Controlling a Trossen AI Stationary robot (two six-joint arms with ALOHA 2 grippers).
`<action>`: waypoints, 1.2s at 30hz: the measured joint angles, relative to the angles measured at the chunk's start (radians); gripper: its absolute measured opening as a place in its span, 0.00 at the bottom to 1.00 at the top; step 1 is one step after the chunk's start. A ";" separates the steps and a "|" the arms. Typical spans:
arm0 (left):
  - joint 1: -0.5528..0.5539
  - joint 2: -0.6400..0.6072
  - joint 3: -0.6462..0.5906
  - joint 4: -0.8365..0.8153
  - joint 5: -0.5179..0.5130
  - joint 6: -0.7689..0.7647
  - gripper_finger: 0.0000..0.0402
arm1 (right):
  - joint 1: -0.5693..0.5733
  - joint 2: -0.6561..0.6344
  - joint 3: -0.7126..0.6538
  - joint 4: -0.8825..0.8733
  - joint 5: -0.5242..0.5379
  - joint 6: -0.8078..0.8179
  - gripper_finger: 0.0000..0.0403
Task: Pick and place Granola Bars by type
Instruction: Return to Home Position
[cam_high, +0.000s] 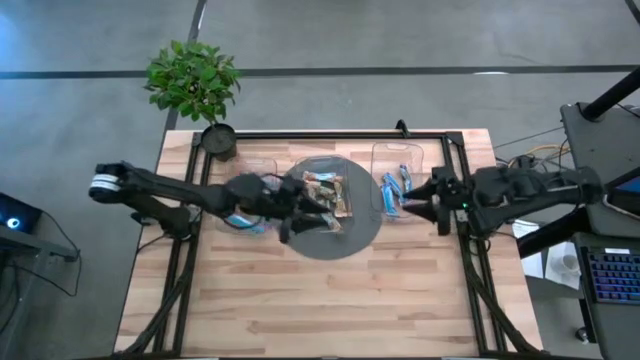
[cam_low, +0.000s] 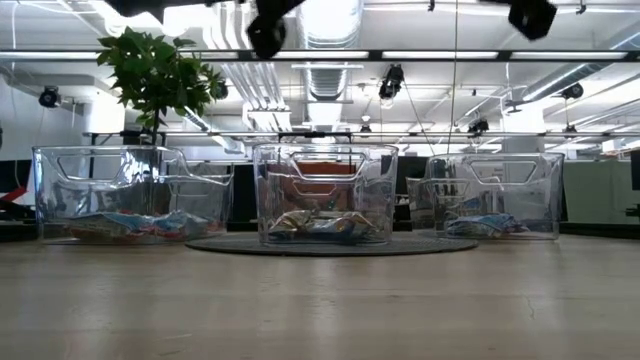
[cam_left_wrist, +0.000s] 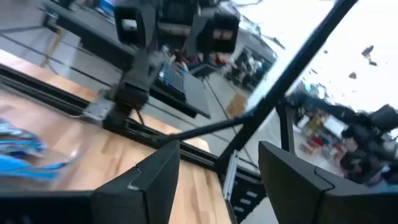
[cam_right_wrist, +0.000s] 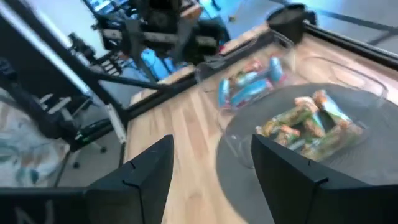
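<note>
From above, you see the left gripper (cam_high: 305, 218) over the middle bin (cam_high: 320, 158), which holds multicoloured Granola Bars (cam_high: 328, 190). The right gripper (cam_high: 412, 197) sits just beside the right bin (cam_high: 398, 148), where blue Granola Bars (cam_high: 393, 192) lie. At bench (cam_low: 320, 300) height, the left bin (cam_low: 130, 170) holds bars too. In each wrist view, you find the fingers spread apart with nothing between them.
</note>
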 joint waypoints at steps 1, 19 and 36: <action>0.010 -0.036 -0.029 -0.002 -0.001 -0.009 0.50 | -0.026 -0.009 -0.021 0.015 -0.016 0.011 0.51; 0.029 -0.675 -0.580 0.182 -0.108 0.063 0.50 | -0.218 -0.577 -0.332 0.076 -0.170 -0.017 0.51; 0.027 -0.935 -0.846 0.248 -0.074 -0.131 0.50 | -0.217 -0.674 -0.456 0.027 -0.220 -0.025 0.51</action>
